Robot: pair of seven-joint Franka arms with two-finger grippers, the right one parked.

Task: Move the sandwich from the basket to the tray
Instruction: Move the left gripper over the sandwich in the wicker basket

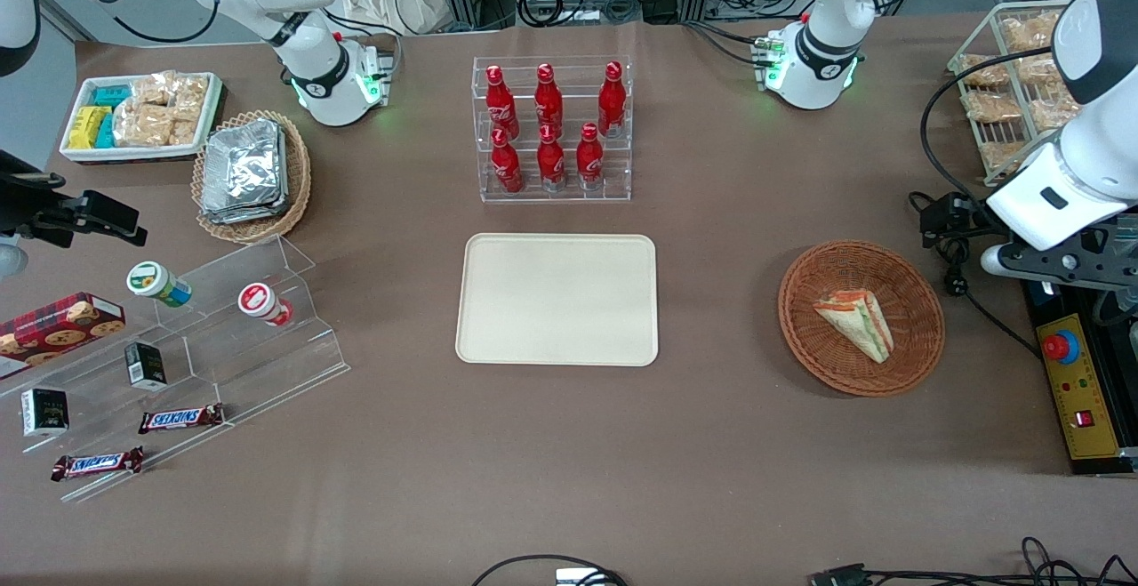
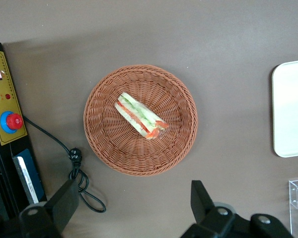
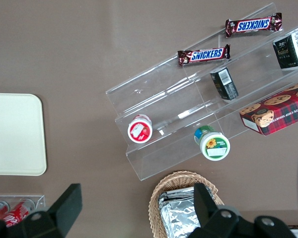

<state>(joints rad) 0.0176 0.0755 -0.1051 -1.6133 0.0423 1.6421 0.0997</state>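
Lying alone in the basket [image 1: 861,317], the sandwich [image 1: 855,322] has not been touched, and the tray [image 1: 557,298] at mid-table holds nothing. The gripper [image 2: 131,208] hangs high above the table just off the basket's rim, toward the working arm's end, its two fingers [image 2: 202,197] spread wide with nothing between them. From the wrist camera the wedge sits nearly under the tool, offset a little from the gap, so the coming move looks like a short shift over the basket followed by a straight descent. The sandwich's long axis runs diagonally across the basket, with the striped cut side showing; I judge the wrist must turn so the fingers close across the narrow width, not along the length. Counted: one sandwich, one reddish basket, one tray. Near the tray stands a rack of six red bottles [image 1: 549,128].
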